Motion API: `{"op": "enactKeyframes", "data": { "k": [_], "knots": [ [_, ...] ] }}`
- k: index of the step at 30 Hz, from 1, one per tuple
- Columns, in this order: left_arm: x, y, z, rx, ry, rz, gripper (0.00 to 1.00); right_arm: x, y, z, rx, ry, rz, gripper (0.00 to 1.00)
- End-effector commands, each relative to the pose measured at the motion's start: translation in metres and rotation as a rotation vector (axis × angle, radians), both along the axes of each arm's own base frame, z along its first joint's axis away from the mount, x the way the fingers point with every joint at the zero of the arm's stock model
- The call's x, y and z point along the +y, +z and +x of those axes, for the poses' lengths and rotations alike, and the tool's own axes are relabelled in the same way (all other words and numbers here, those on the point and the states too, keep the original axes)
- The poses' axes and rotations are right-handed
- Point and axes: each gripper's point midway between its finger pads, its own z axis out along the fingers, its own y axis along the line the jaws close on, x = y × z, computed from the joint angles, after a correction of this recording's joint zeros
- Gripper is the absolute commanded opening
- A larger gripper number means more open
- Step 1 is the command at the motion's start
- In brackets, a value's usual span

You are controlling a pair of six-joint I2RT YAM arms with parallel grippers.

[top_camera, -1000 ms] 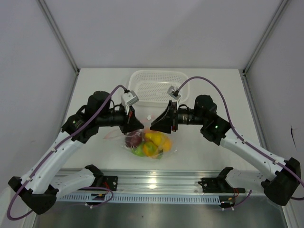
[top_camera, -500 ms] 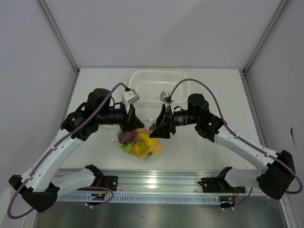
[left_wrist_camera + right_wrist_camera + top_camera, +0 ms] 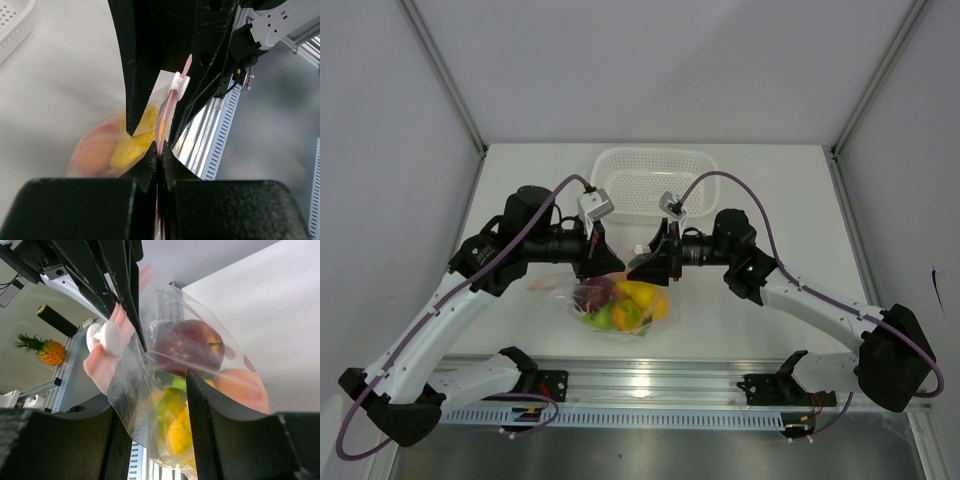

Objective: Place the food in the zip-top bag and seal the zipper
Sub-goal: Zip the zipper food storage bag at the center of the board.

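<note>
Pink zipper (image 3: 170, 102), dark red apple (image 3: 187, 347)
</note>
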Motion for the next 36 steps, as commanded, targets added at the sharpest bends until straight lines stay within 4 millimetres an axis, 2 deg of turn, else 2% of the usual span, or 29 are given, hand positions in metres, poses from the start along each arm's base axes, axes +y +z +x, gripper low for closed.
{"op": "enactKeyframes", "data": {
  "k": [1, 5, 7, 8, 10, 13, 15, 16, 18, 19, 21, 23, 30, 32, 36],
  "knots": [
    [-0.007, 0.021, -0.003, -0.06, -0.047, -0.069, 0.01, 0.004, 0.029, 0.003, -0.086, 0.01, 0.088, 0.46],
    [-0.006, 0.02, -0.004, -0.055, -0.048, -0.066, 0.01, 0.004, 0.034, 0.002, -0.116, 0.035, 0.083, 0.46],
    [-0.006, 0.02, -0.005, -0.056, -0.052, -0.066, 0.01, 0.005, 0.031, 0.0, -0.114, 0.064, 0.071, 0.41],
    [-0.007, 0.02, -0.004, -0.054, -0.054, -0.066, 0.01, 0.005, 0.034, 0.0, -0.118, 0.073, 0.073, 0.34],
    [-0.007, 0.02, -0.004, -0.057, -0.054, -0.066, 0.01, 0.007, 0.032, -0.002, -0.109, 0.101, 0.07, 0.0],
    [-0.006, 0.022, -0.003, -0.062, -0.044, -0.061, 0.01, 0.006, 0.036, -0.006, -0.105, 0.117, 0.092, 0.0],
    [-0.005, 0.026, 0.0, -0.068, -0.023, -0.066, 0.14, 0.006, 0.036, -0.005, -0.094, 0.105, 0.098, 0.0],
    [-0.006, 0.028, 0.0, -0.072, -0.023, -0.071, 0.28, 0.006, 0.036, -0.004, -0.091, 0.097, 0.095, 0.0],
    [-0.008, 0.038, 0.001, -0.083, -0.02, -0.096, 0.4, 0.006, 0.032, -0.002, -0.086, 0.084, 0.082, 0.0],
    [-0.009, 0.039, 0.003, -0.081, -0.021, -0.101, 0.5, 0.006, 0.031, -0.003, -0.086, 0.082, 0.082, 0.0],
    [-0.015, 0.047, 0.004, -0.075, -0.035, -0.125, 0.55, 0.006, 0.031, -0.005, -0.089, 0.084, 0.086, 0.0],
    [-0.018, 0.053, 0.006, -0.069, -0.037, -0.138, 0.55, 0.007, 0.032, -0.006, -0.091, 0.084, 0.088, 0.0],
    [-0.028, 0.055, 0.01, -0.048, -0.065, -0.16, 0.5, 0.006, 0.034, -0.011, -0.096, 0.091, 0.082, 0.0],
    [-0.03, 0.056, 0.011, -0.042, -0.074, -0.163, 0.46, 0.007, 0.033, -0.011, -0.098, 0.092, 0.081, 0.0],
    [-0.031, 0.052, 0.01, -0.032, -0.082, -0.155, 0.31, 0.006, 0.036, -0.011, -0.106, 0.086, 0.084, 0.0]
  ]
}}
